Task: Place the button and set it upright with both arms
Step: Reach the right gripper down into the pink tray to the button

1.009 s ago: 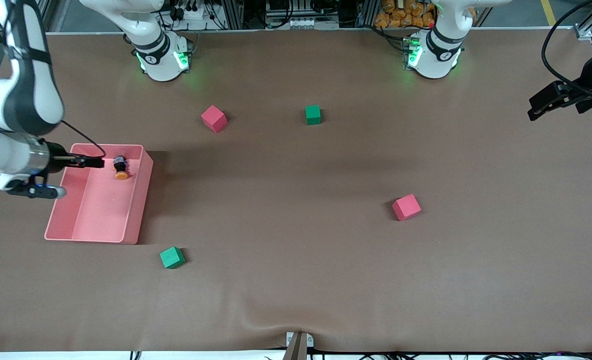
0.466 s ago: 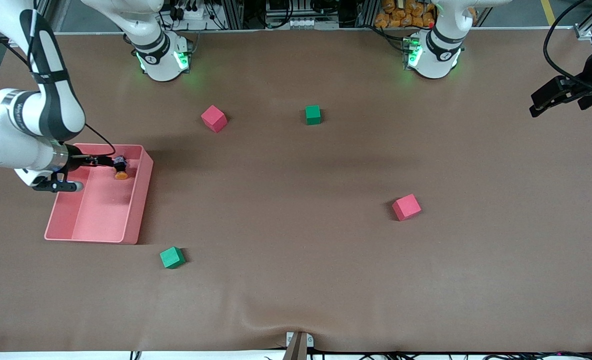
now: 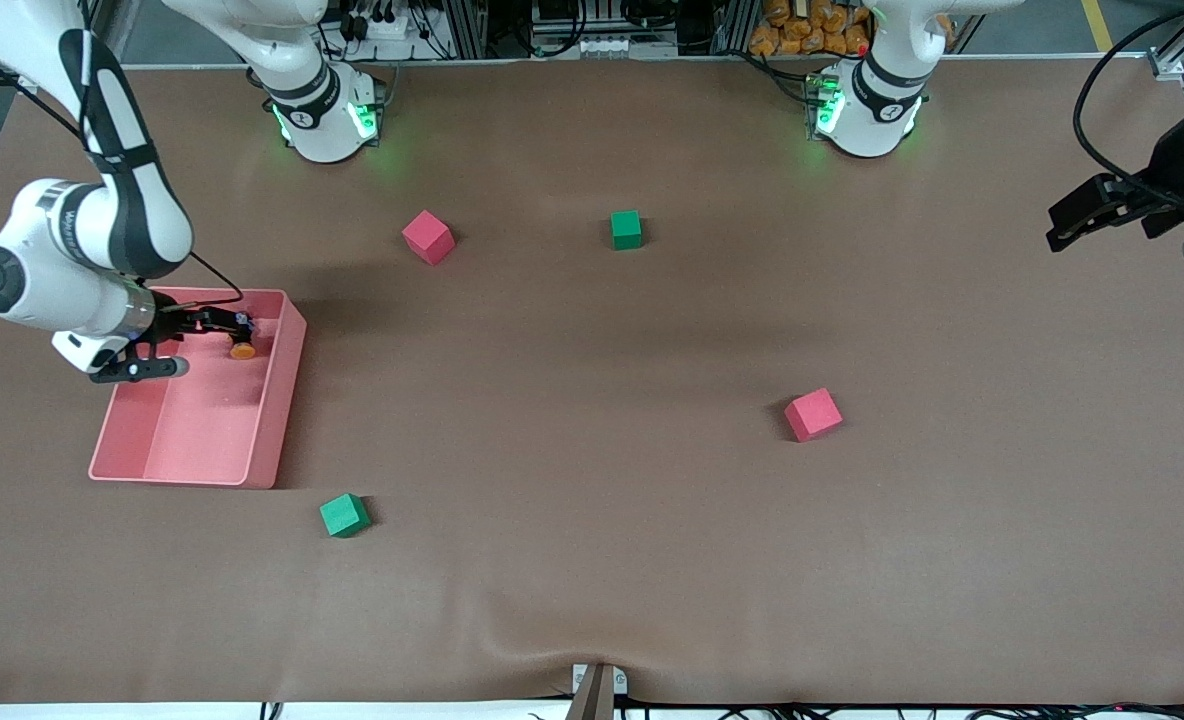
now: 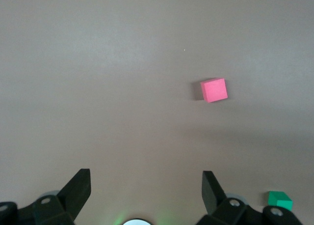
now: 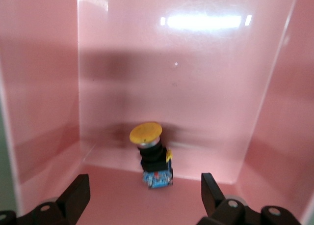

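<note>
The right gripper [image 3: 222, 322] is down inside the pink bin [image 3: 270, 440], fingers spread wide, with the button [image 3: 242, 343] lying in the bin near its wall at the end nearer the robots' bases. This looks like the approach to pick: next, close squarely on the black body. The left gripper [image 3: 1070, 222] waits, released, over the table's left-arm end

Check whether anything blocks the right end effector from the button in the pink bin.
Nothing visible does. The right end effector is inside the pink bin, fingers open, with bare bin floor between it and the button. The left end effector waits over the table's end.
</note>
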Controlling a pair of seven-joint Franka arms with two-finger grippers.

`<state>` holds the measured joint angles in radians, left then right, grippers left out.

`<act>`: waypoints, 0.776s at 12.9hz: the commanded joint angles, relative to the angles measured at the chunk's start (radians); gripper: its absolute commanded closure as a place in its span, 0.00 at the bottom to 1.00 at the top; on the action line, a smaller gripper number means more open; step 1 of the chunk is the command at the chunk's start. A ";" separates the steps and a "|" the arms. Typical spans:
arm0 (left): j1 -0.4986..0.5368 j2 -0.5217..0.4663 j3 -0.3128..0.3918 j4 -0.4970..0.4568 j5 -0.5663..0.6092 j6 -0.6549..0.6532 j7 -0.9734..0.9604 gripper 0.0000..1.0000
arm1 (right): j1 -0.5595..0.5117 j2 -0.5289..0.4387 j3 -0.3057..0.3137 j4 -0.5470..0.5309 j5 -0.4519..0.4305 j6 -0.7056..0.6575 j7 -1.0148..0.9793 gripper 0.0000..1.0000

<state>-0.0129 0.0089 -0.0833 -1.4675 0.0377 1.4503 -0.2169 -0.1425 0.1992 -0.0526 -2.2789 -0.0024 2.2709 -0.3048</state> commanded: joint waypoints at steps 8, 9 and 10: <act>-0.004 0.020 -0.007 0.007 0.022 0.033 0.031 0.00 | -0.088 0.147 0.010 -0.080 -0.019 0.185 -0.120 0.00; -0.001 0.020 -0.007 0.006 0.022 0.033 0.033 0.00 | -0.089 0.155 0.010 -0.079 -0.019 0.185 -0.122 0.00; 0.002 0.020 -0.007 0.006 0.021 0.033 0.033 0.00 | -0.085 0.160 0.011 -0.076 -0.016 0.190 -0.120 0.00</act>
<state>-0.0161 0.0292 -0.0871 -1.4677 0.0377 1.4784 -0.1977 -0.2095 0.3550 -0.0559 -2.3509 -0.0025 2.4439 -0.4098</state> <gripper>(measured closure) 0.000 0.000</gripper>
